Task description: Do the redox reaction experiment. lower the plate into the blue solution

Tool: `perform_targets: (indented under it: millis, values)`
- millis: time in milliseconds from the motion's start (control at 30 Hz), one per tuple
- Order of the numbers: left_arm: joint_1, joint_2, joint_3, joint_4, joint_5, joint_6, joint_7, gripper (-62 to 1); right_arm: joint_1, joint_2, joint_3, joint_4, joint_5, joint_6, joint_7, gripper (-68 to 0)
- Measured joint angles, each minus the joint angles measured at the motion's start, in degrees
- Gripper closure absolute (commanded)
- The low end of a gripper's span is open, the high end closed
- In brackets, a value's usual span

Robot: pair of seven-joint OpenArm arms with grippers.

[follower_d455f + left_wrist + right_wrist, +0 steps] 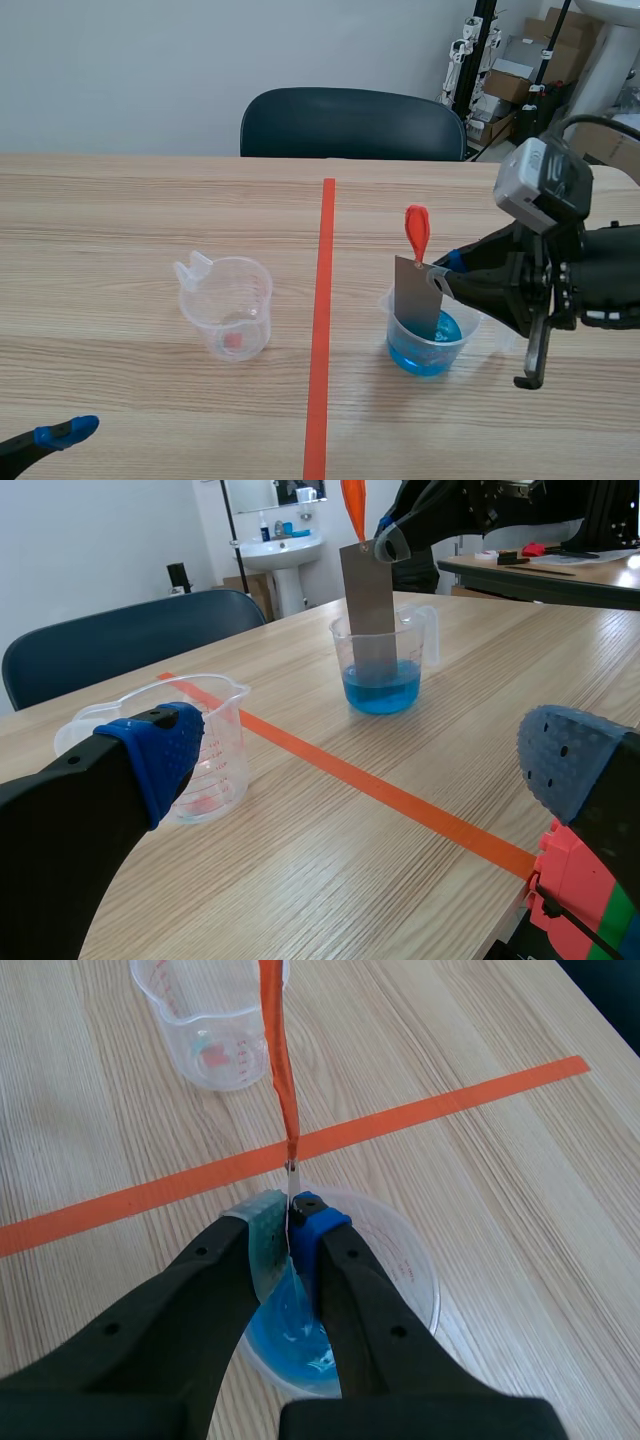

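Right tool (440, 275) is pinched tight on the grey plate (417, 295) near its top edge (orange tab (417, 230) sticking up above it). Plate stands upright inside the clear beaker (392, 318), bottom end dipped in the blue solution (428, 352). Left tool (360, 765) is spread wide, well above the surface (120, 220), with the other cup (230, 305) ahead of it, across the tape line (322, 320) from the beaker.
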Motion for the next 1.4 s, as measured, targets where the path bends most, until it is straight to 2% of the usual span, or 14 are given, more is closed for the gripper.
perform_targets:
  millis: [167, 1400]
  values:
    - [0.0, 0.0, 0.0, 0.0, 0.0, 0.0, 0.0, -62.3, -0.3, -0.2, 0.0, -1.7, -0.2, 0.0, 0.7, -0.6]
    - [0.0, 0.0, 0.0, 0.0, 0.0, 0.0, 0.0, -62.3, -0.4, -0.2, 0.0, -1.7, -0.8, 0.0, 1.3, -0.6]
